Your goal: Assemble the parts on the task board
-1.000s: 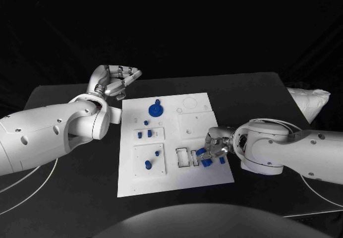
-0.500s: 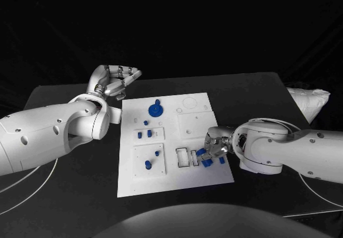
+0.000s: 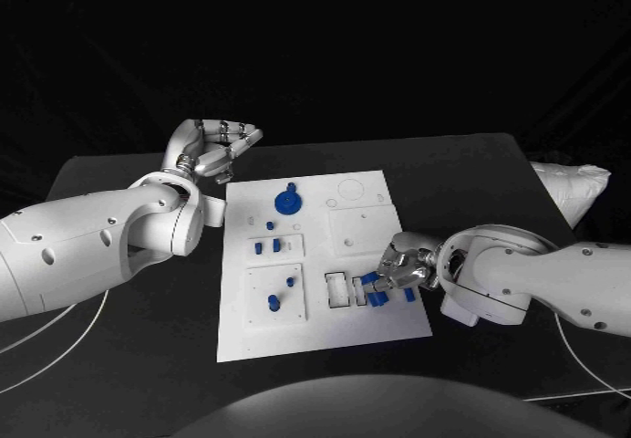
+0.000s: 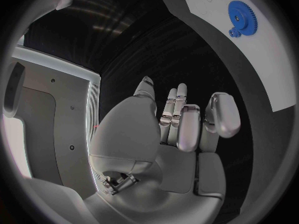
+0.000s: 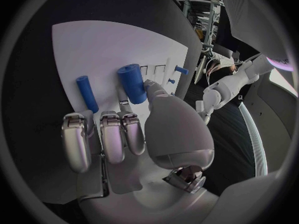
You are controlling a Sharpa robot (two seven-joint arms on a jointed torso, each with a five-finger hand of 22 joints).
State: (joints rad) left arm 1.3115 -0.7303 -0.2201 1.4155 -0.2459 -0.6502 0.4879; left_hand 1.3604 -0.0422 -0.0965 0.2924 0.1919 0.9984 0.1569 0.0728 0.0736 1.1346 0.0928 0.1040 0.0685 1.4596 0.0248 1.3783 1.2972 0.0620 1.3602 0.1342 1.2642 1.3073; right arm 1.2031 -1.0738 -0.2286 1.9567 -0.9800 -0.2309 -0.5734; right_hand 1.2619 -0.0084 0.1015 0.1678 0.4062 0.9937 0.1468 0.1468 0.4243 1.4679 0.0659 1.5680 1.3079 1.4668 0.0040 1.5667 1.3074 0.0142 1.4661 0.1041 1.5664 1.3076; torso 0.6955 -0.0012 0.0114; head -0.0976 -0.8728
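White rectangular task board (image 3: pixel 322 265) lies at the middle of the black table (image 3: pixel 473 173), its long side running away from the robot. At its far end stands a blue toothed gear wheel (image 3: pixel 287 201), seen also in the left wrist view (image 4: pixel 243 14). Nearer along the left side, small blue pegs (image 3: pixel 267 245) stand in a raised square panel, and 2 more blue pegs stand in the next panel toward the robot.

Right hand (image 3: pixel 398 272) rests over the near right part of the board, beside a group of rectangular slots (image 3: pixel 345 289). In the right wrist view this hand (image 5: pixel 134 134) pinches a short blue cylinder (image 5: pixel 131 83) between the thumb and a finger, the cylinder's lower end hidden behind the fingertips; the other fingers (image 5: pixel 76 139) are curled side by side above the board. A second, thinner blue cylinder (image 5: pixel 86 93) stands upright on the white plate just beside the held one, apart from it. Whether the held cylinder touches the board cannot be told. In the head view blue pieces (image 3: pixel 381 294) show under and beside the hand.

Left hand (image 3: pixel 219 141) is raised off the board's far left corner, over bare table. In the left wrist view its fingers (image 4: pixel 187 122) are curled inward, close together, with nothing between them.
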